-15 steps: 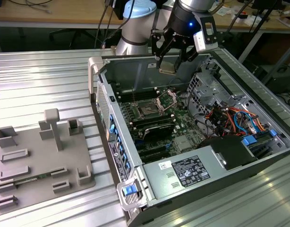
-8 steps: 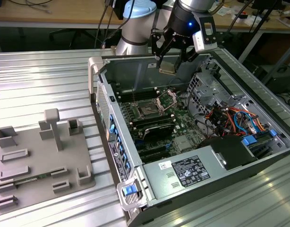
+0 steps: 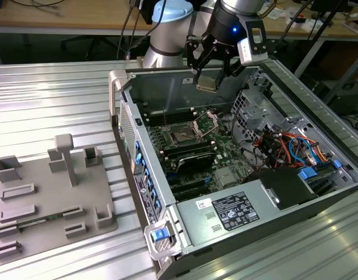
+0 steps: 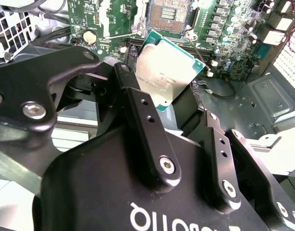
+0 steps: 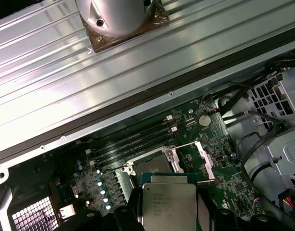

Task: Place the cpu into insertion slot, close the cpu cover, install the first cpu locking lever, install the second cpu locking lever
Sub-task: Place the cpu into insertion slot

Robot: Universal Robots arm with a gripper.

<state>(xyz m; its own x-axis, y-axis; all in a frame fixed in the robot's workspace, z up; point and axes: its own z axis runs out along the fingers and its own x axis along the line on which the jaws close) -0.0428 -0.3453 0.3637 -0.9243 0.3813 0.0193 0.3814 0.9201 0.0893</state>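
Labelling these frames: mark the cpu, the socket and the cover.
cpu (image 4: pixel 169 70): second wrist view, metal face.
socket (image 3: pixel 183 135): exterior view, dark centre.
cover (image 5: pixel 175 158): first wrist view, silvery rail.

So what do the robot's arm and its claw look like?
The silvery tubular arm has a pale blue joint cap and a small blue light. Its black gripper is bolted link bars with silver screws and white lettering.
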